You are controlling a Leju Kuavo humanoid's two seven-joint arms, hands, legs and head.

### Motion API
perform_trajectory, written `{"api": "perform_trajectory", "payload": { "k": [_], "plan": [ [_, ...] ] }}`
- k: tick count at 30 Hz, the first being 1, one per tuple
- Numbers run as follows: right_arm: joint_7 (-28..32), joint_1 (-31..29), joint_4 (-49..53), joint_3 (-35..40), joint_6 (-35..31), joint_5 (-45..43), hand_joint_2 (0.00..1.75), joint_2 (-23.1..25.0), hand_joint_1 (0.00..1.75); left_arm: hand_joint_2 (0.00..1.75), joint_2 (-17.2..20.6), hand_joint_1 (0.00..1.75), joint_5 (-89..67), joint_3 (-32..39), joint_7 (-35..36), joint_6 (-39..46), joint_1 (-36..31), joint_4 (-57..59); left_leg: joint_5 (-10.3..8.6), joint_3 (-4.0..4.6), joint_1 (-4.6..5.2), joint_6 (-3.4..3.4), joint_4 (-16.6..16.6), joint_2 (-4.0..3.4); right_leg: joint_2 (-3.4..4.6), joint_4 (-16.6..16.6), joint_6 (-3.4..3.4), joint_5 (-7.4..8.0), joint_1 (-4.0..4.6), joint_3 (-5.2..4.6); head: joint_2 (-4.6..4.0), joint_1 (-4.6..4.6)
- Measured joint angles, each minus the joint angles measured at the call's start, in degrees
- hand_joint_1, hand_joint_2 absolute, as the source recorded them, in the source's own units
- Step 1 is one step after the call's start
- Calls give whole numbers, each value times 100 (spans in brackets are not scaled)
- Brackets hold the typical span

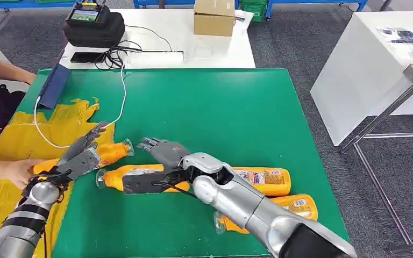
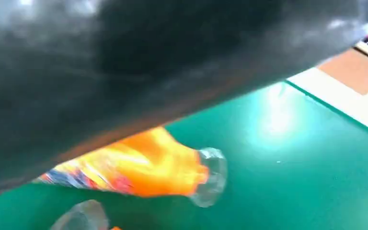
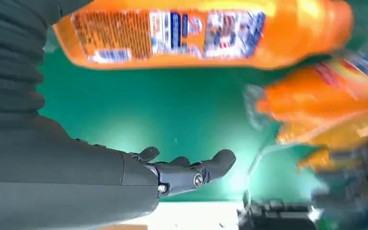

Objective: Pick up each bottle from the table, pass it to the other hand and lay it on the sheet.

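Several orange bottles lie on the green table [image 1: 220,107]. One bottle [image 1: 114,152] [image 2: 143,170] lies at the edge of the yellow sheet [image 1: 27,134], cap pointing right. My left hand [image 1: 83,153] stretches over it with straight, spread fingers, and a person's hand [image 1: 16,171] touches its base. My right hand [image 1: 164,153] [image 3: 187,172] is open and hovers over a second bottle [image 1: 115,177] [image 3: 182,36] with nothing in its grasp. A third bottle [image 1: 263,181] and a fourth bottle [image 1: 298,205] lie beside my right forearm.
A blue flat box [image 1: 54,86] and a white cable [image 1: 121,102] sit at the table's far left. Behind is a white table with a black bag [image 1: 94,24] and a cardboard box [image 1: 213,16]. Another white table [image 1: 365,59] stands to the right.
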State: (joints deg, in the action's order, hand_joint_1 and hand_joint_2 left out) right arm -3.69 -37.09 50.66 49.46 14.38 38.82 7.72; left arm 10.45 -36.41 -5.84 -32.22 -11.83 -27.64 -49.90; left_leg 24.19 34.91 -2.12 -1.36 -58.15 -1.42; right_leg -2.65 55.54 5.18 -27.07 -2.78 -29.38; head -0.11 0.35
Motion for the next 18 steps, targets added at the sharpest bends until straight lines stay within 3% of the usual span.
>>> {"api": "perform_trajectory", "payload": {
  "k": [6,12,18],
  "plan": [
    [45,-10,-580,94,59,94,175,207,0,0,-72,0,90,2,111,-142,-42,6,0,1,0,0,0,0,0,0,0,0,0,-1,0,2],
    [254,291,-1603,210,-439,526,175,522,0,0,-188,0,319,43,-203,-15,62,371,1,12,0,0,0,-1,0,0,0,-1,0,-16,0,0],
    [221,208,-2089,260,-490,666,175,723,0,0,-295,0,457,107,-123,-118,52,446,1,3,0,0,0,-7,3,-1,0,0,0,-12,0,0]
  ]
}}
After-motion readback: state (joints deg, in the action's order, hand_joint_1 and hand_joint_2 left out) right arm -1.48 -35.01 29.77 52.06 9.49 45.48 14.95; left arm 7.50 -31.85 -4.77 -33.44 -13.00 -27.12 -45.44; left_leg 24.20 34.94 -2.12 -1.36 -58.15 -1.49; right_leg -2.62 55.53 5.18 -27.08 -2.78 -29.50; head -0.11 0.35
